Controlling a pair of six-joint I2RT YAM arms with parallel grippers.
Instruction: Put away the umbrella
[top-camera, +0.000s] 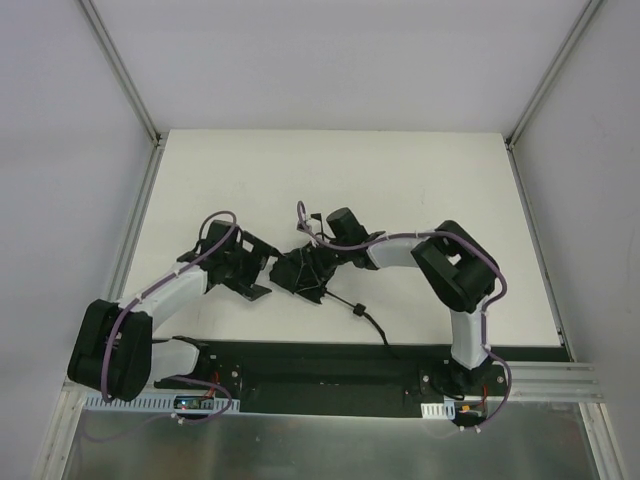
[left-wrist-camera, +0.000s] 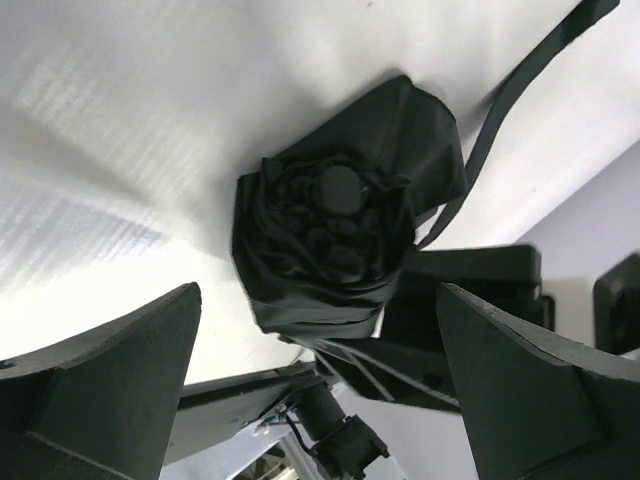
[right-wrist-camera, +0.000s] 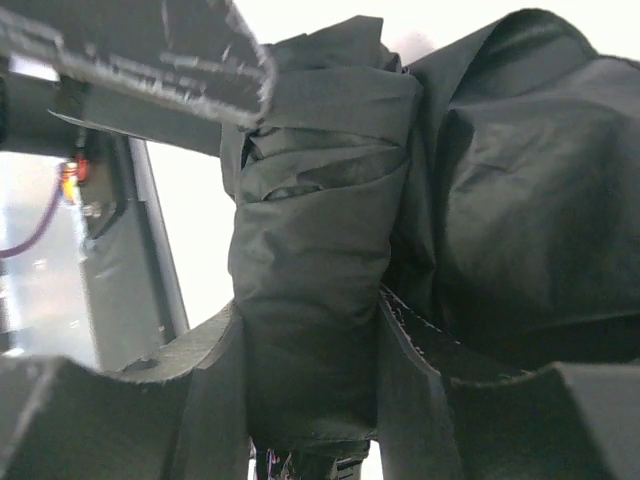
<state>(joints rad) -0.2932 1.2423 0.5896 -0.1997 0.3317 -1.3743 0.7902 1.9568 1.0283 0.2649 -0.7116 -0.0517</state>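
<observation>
The umbrella (top-camera: 300, 272) is a black folded bundle of fabric lying on the white table between my two grippers. Its thin dark end with the small handle (top-camera: 358, 309) trails toward the near edge. My right gripper (top-camera: 318, 262) is shut on the umbrella; in the right wrist view the fabric roll (right-wrist-camera: 315, 250) is pinched between both fingers (right-wrist-camera: 215, 385). My left gripper (top-camera: 262, 270) is open just left of it. The left wrist view shows the umbrella end-on (left-wrist-camera: 335, 235), ahead of the wide-spread fingers (left-wrist-camera: 110, 380), with its strap (left-wrist-camera: 520, 90) lying loose on the table.
The white table (top-camera: 330, 170) is bounded by grey walls and metal rails on both sides. A black base strip (top-camera: 330, 358) runs along the near edge by the arm bases. A finger of the left gripper (right-wrist-camera: 150, 45) shows in the right wrist view.
</observation>
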